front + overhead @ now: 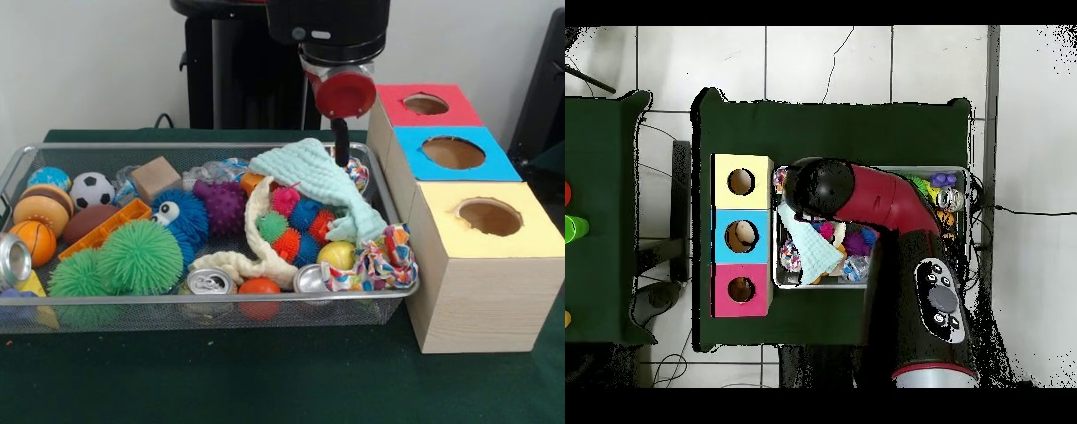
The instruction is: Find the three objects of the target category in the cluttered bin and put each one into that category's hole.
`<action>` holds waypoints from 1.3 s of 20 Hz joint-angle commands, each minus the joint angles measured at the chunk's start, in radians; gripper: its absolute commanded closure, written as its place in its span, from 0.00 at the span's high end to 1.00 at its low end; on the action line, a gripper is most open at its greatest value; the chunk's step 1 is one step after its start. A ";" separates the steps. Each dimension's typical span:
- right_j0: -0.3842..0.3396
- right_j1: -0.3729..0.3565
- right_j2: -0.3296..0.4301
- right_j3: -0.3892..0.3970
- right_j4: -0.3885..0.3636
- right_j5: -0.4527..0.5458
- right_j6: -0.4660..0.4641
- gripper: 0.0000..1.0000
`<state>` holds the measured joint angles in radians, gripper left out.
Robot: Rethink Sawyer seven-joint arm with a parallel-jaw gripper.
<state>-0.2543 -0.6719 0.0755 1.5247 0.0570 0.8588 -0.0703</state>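
Tool (340, 152) (finger spread unclear) above mint cloth (318, 177) in wire bin (212, 299)

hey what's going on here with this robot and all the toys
A red and black robot arm hangs over the right end of a wire mesh bin crammed with balls, spiky toys, cans and cloths. Its gripper hovers above a pale green cloth. Next to the bin stands a row of three boxes with holes: red, blue and yellow.
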 commanded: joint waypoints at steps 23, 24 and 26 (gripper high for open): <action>0.050 0.076 0.058 0.076 0.046 0.037 0.295 1.00; 0.058 0.081 0.049 0.065 0.038 0.051 0.298 1.00; 0.063 0.080 0.047 0.053 0.038 0.066 0.301 1.00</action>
<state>-0.2037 -0.6279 0.0767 1.5295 0.0781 0.8460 -0.0703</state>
